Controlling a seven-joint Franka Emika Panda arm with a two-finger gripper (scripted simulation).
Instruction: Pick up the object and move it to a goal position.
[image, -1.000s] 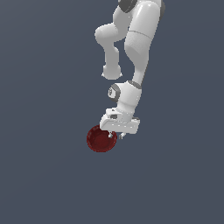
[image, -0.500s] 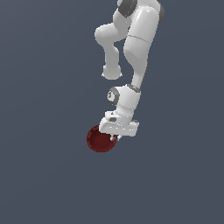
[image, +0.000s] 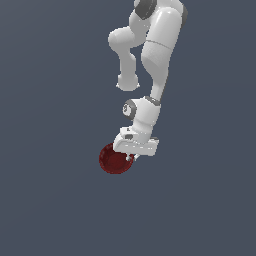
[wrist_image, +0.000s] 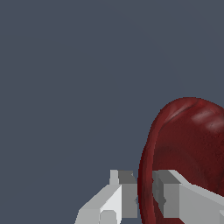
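The dark red bowl rests on the surface at the gripper's lower end in the exterior view, and its ribbed inside faces the camera. My gripper is shut on the bowl's thin rim at the bowl's right side in that view. In the wrist view the bowl sits upright, and the two fingers pinch its rim, one on each side; the gripper's tips are closed on that rim. The bowl's far part runs out of the wrist picture.
The white arm rises above the gripper to the picture's top. A plain grey-blue background surrounds it in both views.
The arm, gripper and bowl have barely moved, with the bowl staying gripped.
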